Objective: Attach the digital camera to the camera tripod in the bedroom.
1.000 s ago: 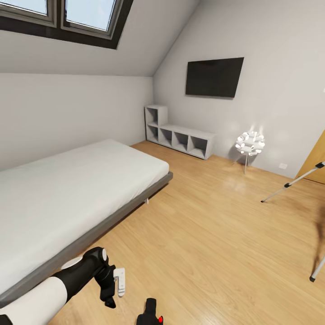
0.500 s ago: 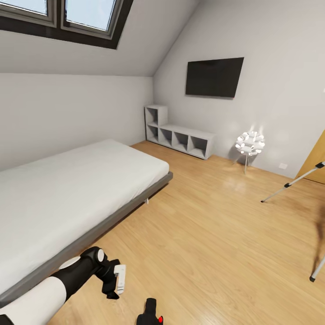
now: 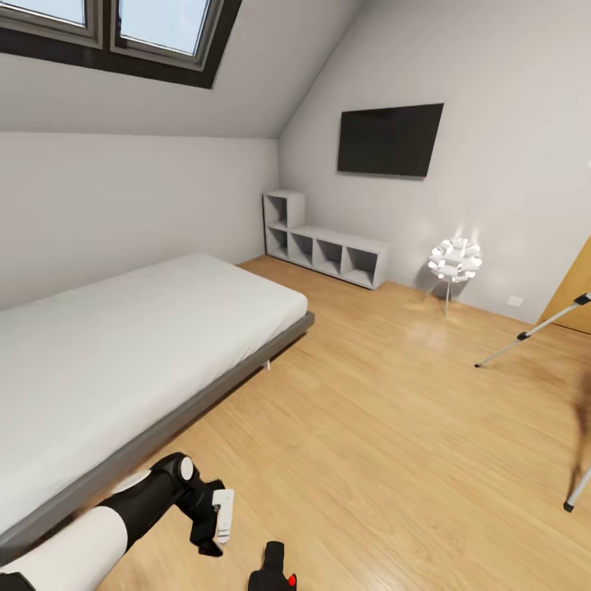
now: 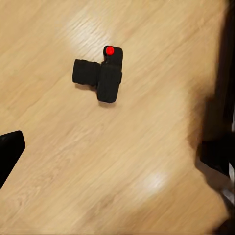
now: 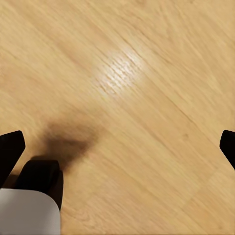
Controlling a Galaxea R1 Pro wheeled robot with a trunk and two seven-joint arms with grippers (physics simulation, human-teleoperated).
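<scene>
- your digital camera (image 4: 100,76) lies on the wood floor (image 3: 394,427), lens barrel to one side, red button (image 4: 109,50) showing; in the head view it sits at the bottom edge (image 3: 275,570), apart from everything
- your left gripper (image 3: 215,521) hangs just beside it, above the floor, not touching; left wrist view looks down on the camera with one dark fingertip (image 4: 9,154) at the frame edge; fingers look spread wide, nothing between them
- your right gripper (image 5: 117,147) shows two black fingertips (image 5: 10,149) at opposite edges of its wrist view, set wide over bare floor, holding nothing
- camera tripod (image 3: 533,332) stands at the right edge of the head view, well apart from the camera; thin silver legs seen, head cut off
- bed (image 3: 123,345) along the left wall, near the left arm; cube shelves (image 3: 328,246), wall TV (image 3: 390,139), white lamp (image 3: 454,263) at the far wall
</scene>
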